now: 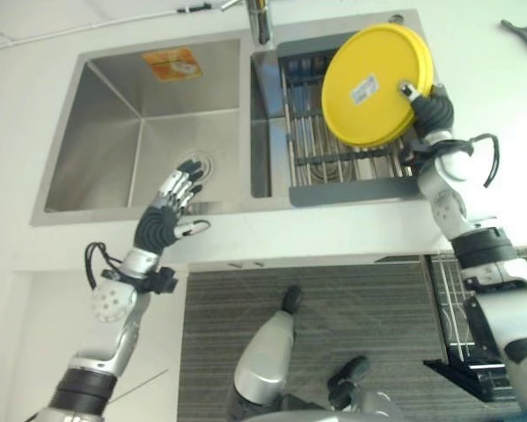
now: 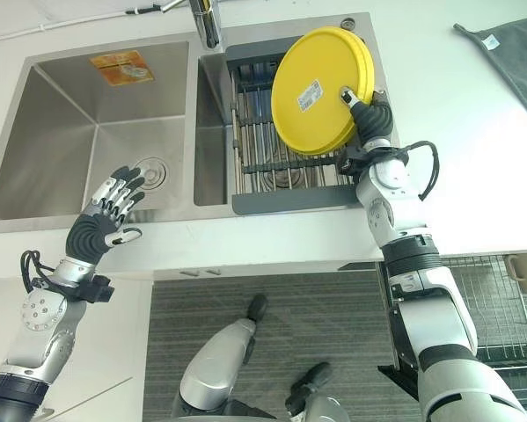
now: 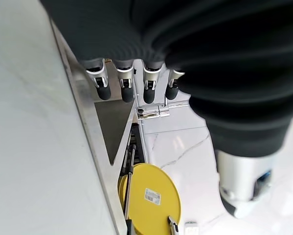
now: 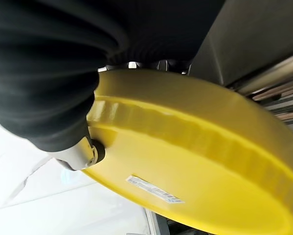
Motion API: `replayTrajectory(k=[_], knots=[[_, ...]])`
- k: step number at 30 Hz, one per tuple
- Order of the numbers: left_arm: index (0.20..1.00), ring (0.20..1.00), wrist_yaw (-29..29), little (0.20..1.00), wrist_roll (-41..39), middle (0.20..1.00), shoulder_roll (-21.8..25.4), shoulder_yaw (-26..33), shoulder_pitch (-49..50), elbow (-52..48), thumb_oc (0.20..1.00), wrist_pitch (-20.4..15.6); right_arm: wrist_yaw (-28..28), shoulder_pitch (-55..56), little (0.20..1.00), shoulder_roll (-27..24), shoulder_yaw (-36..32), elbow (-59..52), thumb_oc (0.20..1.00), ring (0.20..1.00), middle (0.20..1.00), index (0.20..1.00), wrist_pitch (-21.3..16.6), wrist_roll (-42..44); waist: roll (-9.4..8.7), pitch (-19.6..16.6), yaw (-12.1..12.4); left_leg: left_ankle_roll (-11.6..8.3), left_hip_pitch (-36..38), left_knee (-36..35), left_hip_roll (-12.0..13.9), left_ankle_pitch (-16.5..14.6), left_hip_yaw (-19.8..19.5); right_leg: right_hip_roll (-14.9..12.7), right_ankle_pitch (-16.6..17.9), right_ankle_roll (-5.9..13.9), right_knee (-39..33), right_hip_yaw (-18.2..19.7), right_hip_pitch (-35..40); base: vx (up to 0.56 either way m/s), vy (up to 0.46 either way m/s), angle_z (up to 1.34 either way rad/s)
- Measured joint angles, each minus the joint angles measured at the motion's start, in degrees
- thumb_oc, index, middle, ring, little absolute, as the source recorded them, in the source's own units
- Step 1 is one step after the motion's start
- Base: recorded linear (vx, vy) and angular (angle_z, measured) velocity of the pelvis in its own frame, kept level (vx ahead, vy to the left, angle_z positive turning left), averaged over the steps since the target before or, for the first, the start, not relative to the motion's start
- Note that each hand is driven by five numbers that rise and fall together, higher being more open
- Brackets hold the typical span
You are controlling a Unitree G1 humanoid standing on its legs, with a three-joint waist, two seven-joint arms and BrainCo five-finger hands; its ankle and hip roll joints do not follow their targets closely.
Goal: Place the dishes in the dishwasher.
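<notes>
A round yellow plate (image 1: 373, 83) is held up on edge above the wire dish rack (image 1: 333, 149) in the right sink basin, its underside with a white label facing me. My right hand (image 1: 426, 104) is shut on the plate's right rim, thumb pressed on the underside (image 4: 87, 152), fingers hidden behind the yellow plate (image 4: 195, 161). My left hand (image 1: 168, 209) hovers open with straight fingers over the front edge of the empty left basin (image 1: 149, 132). In the left wrist view the yellow plate (image 3: 151, 200) shows far past the fingers (image 3: 124, 90).
A tap (image 1: 260, 22) stands between the two basins. White counter surrounds the sink. A grey cloth (image 2: 509, 53) lies on the counter at the far right. The pulled-out wire basket of the dishwasher (image 2: 501, 308) sits below the counter at lower right.
</notes>
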Motion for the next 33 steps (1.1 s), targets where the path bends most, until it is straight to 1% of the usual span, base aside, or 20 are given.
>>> replayTrajectory(k=[3, 4, 5, 6, 9, 10, 11, 15, 17, 19, 20, 21, 25, 26, 28, 29, 33], knots=[[1.0, 1.0, -0.05, 1.0, 0.0, 1.0, -0.23, 0.0, 0.25, 0.0, 1.0, 0.0, 0.13, 0.01, 0.2, 0.07, 0.0, 0.0, 0.2, 0.2, 0.2, 0.2, -0.16, 0.66, 0.12, -0.05, 0.0, 0.05, 0.06, 0.0, 0.02, 0.04, -0.04, 0.03, 0.03, 0.07, -0.01, -0.07, 0.08, 0.0, 0.0, 0.0], [1.0, 1.0, -0.07, 1.0, 0.0, 1.0, -0.66, 0.0, 0.44, 0.0, 1.0, 0.01, 0.1, 0.04, 0.2, 0.28, -0.04, 0.0, 0.2, 0.2, 0.2, 0.2, -0.66, 2.84, 0.12, -0.05, 0.0, 0.07, 0.07, 0.0, 0.04, 0.05, -0.04, 0.04, 0.03, 0.07, -0.02, -0.09, 0.1, 0.0, 0.0, 0.0], [1.0, 1.0, -0.08, 1.0, 0.0, 1.0, -0.86, 0.0, 0.43, 0.0, 1.0, 0.02, 0.14, 0.05, 0.2, 0.69, -0.08, -0.01, 0.2, 0.2, 0.2, 0.2, -1.51, 4.66, 0.12, -0.05, -0.01, 0.07, 0.11, 0.0, 0.07, 0.06, -0.03, 0.05, 0.03, 0.07, -0.02, -0.09, 0.13, -0.09, 0.038, -0.01], [1.0, 1.0, -0.07, 1.0, 0.0, 1.0, -1.12, -0.01, 0.42, 0.02, 1.0, 0.08, 0.21, 0.27, 0.2, 3.18, -0.75, -0.27, 0.2, 0.2, 0.2, 0.2, -3.58, 8.79, 0.14, -0.05, -0.26, 0.07, 0.64, -0.05, 0.07, 0.05, 0.01, 0.05, 0.03, 0.07, -0.03, -0.07, 0.63, 0.0, 0.0, 0.0], [1.0, 1.0, -0.12, 1.0, 0.02, 1.0, -1.81, -0.09, 0.31, -0.1, 1.0, 0.12, 0.32, 1.24, 0.2, 6.65, -1.71, -3.65, 0.2, 0.2, 0.2, 0.2, -5.42, 12.67, 0.36, -0.16, -0.51, 0.09, 1.23, -0.11, 0.06, 0.09, 0.03, 0.1, -0.12, 0.29, -0.01, -0.14, 1.15, -0.06, -0.023, 0.0], [1.0, 1.0, -0.1, 1.0, 0.01, 1.0, -2.23, -0.16, 0.34, -0.11, 1.0, 0.12, 0.45, 1.85, 0.2, 7.65, -1.83, -5.39, 0.2, 0.2, 0.2, 0.2, -6.81, 14.76, 0.49, -0.25, -0.71, 0.14, 1.19, -0.09, 0.19, 0.13, 0.11, 0.18, -0.06, 0.34, -0.02, -0.21, 1.21, -0.06, -0.064, 0.02], [1.0, 1.0, -0.09, 1.0, 0.02, 1.0, -3.29, -0.23, 0.57, -0.09, 1.0, 0.22, 0.74, 3.66, 0.2, 9.66, -2.05, -9.48, 0.2, 0.2, 0.2, 0.2, -9.45, 18.35, 0.66, -0.38, -0.73, 0.12, 1.63, -0.19, 0.19, 0.11, 0.07, 0.28, -0.14, 0.43, -0.04, -0.22, 1.57, -0.05, -0.074, 0.02], [1.0, 1.0, -0.05, 1.0, 0.04, 1.0, -3.77, -0.39, 1.36, -0.24, 1.0, 0.62, 0.77, 5.22, 0.2, 11.57, -2.14, -13.51, 0.2, 0.2, 0.2, 0.2, -12.74, 22.7, 0.97, -1.22, -1.03, 0.02, 1.96, -0.25, 0.49, 0.01, 0.16, 0.33, -0.2, 0.33, -0.01, -0.12, 1.91, -0.07, -0.071, -0.01], [1.0, 1.0, 0.01, 1.0, 0.06, 1.0, -4.16, -0.38, 1.82, -0.38, 1.0, 0.84, 0.6, 7.85, 0.2, 12.81, -2.2, -16.12, 0.2, 0.2, 0.2, 0.2, -14.57, 22.75, 0.65, -2.39, -1.52, 0.08, 2.22, -0.48, 0.71, 0.07, 0.47, 0.64, -0.17, 0.32, -0.04, 0.21, 1.84, -0.05, -0.103, -0.11], [1.0, 1.0, 0.07, 1.0, 0.16, 1.0, -4.75, -0.39, 2.15, -0.51, 1.0, 1.24, 0.29, 10.15, 0.2, 14.74, -2.01, -18.19, 0.2, 0.2, 0.2, 0.2, -15.08, 22.89, 0.31, -2.83, -1.77, 0.09, 3.75, -0.98, 1.31, 0.09, 1.91, 0.85, -0.1, 0.2, -0.11, 1.62, 2.28, -0.03, -0.102, -0.31], [1.0, 1.0, 0.08, 1.0, 0.31, 1.0, -4.93, -0.39, 2.15, -0.51, 1.0, 1.45, 0.17, 11.21, 0.2, 15.57, -1.86, -18.88, 0.2, 0.2, 0.2, 0.2, -15.19, 23.83, -0.03, -3.37, -2.61, 0.08, 4.17, -1.11, 1.53, 0.08, 2.07, 1.03, -0.1, 0.2, -0.25, 1.85, 2.57, -0.03, -0.139, -0.37], [1.0, 1.0, 0.24, 1.0, 0.64, 1.0, -5.19, -0.57, 2.22, -0.57, 1.0, 2.49, -0.5, 13.4, 0.2, 16.22, -1.06, -19.93, 0.2, 0.2, 0.2, 0.2, -15.67, 24.84, -0.93, -5.15, -3.49, 0.02, 5.07, -1.85, 2.11, 0.11, 3.15, 1.42, -0.02, 0.07, -0.55, 2.92, 2.57, -0.05, -0.156, -0.36], [1.0, 1.0, 1.25, 1.0, 2.62, 1.0, -5.19, -2.32, 2.59, -0.7, 1.0, 4.03, -0.74, 17.53, 0.2, 16.72, 0.31, -20.07, 0.2, 0.2, 0.2, 0.2, -16.66, 25.08, -3.37, -9.58, -6.35, -0.56, 7.74, -4.11, 3.39, 0.47, 5.41, 2.44, 0.18, -0.35, -1.63, 5.27, 3.26, -0.08, -0.121, -0.37], [1.0, 1.0, 1.43, 1.0, 2.86, 1.0, -5.52, -2.71, 2.6, -0.85, 1.0, 4.8, -0.69, 20.43, 0.2, 17.44, 0.52, -21.74, 0.2, 0.2, 0.2, 0.2, -17.56, 27.02, -4.07, -11.03, -8.12, -1.0, 8.8, -5.11, 4.12, 0.78, 6.68, 3.05, 0.47, -0.79, -2.24, 6.45, 3.08, -0.11, -0.122, -0.47], [1.0, 1.0, 2.01, 1.0, 2.86, 1.0, -6.25, -2.84, 2.61, -0.89, 1.0, 4.95, 0.11, 23.94, 0.2, 17.58, 0.74, -23.93, 0.2, 0.2, 0.2, 0.2, -18.04, 28.29, -4.11, -11.7, -9.28, -1.26, 10.04, -5.95, 4.56, 0.99, 8.08, 3.29, 0.64, -1.03, -2.33, 7.81, 3.16, -0.09, -0.116, -0.42], [1.0, 1.0, 2.7, 1.0, 2.86, 1.0, -6.47, -3.33, 2.58, -1.27, 1.0, 5.04, 0.79, 26.0, 0.2, 17.59, 0.74, -24.98, 0.2, 0.2, 0.2, 0.2, -18.11, 29.51, -4.13, -11.89, -10.86, -1.32, 10.5, -6.1, 5.06, 1.01, 8.57, 3.52, 0.7, -1.14, -2.43, 8.71, 2.95, -0.07, -0.109, -0.44], [1.0, 1.0, 4.06, 1.0, 4.14, 1.0, -7.7, -5.44, 2.31, -2.82, 1.0, 5.02, 2.71, 33.41, 0.2, 17.07, 0.06, -26.72, 0.2, 0.2, 0.2, 0.2, -19.07, 32.48, -3.83, -13.39, -15.19, -1.68, 11.93, -7.22, 6.33, 1.12, 11.92, 4.5, 1.38, -1.82, -3.16, 12.24, 1.88, -0.05, -0.104, -0.46]])
